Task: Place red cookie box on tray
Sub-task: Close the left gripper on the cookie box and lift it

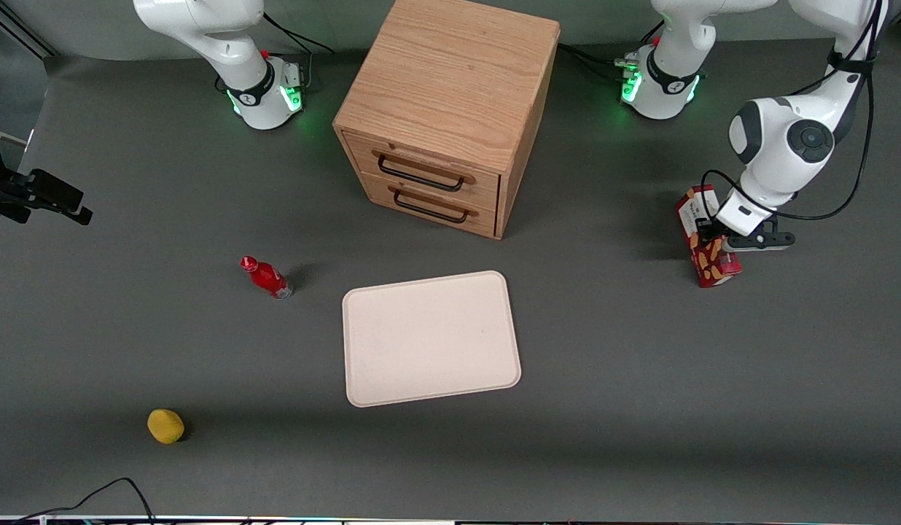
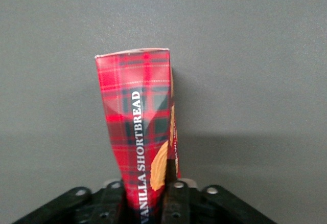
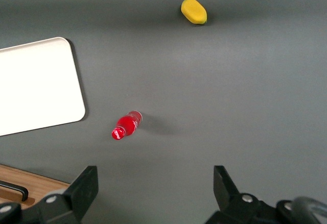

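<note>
The red cookie box stands nearly upright, a little tilted, toward the working arm's end of the desk, with the claw clamped on it about mid-height. In the left wrist view the red cookie box runs out from between the black fingers, which press on its two broad faces; gripping the slim box across its thin dimension likely gives the pads the widest contact and keeps it from twisting. Whether its lower end rests on the desk or hangs just clear, I cannot tell; a shadow sits close beneath it.

From the box, the tray lies at about eight o'clock in the front view, well apart. It is flat, cream-white, low-rimmed, and nothing lies in it, so the box has room to go down anywhere on it. Judging by this, the carry across has yet to be made.

The wooden drawer cabinet sits at about twelve o'clock from the tray, both drawers closed, contents hidden. A small red bottle lies on the desk at ten o'clock from the tray, and a yellow lemon-like object at eight o'clock; both are off the likely path.
</note>
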Robot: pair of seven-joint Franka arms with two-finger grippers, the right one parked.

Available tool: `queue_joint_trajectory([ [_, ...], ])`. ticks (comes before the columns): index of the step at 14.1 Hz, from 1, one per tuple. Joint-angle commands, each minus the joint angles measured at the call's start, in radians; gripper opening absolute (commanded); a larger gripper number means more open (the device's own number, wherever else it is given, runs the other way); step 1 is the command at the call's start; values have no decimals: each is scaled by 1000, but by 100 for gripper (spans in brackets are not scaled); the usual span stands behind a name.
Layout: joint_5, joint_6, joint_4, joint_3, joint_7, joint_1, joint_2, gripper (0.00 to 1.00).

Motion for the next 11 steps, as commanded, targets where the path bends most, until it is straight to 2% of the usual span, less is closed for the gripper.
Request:
queue_joint_trajectory([
  [1,13,-38,-5,0,-5,2,-36,0],
  [3,13,-135,1,-1,-9,-2,-111,0],
  [5,13,-316,40,-7,-12,-9,-215,0],
  [8,13,-689,217,-26,-11,-15,-321,0],
  [11,11,-1020,452,-68,-11,-15,-340,0],
])
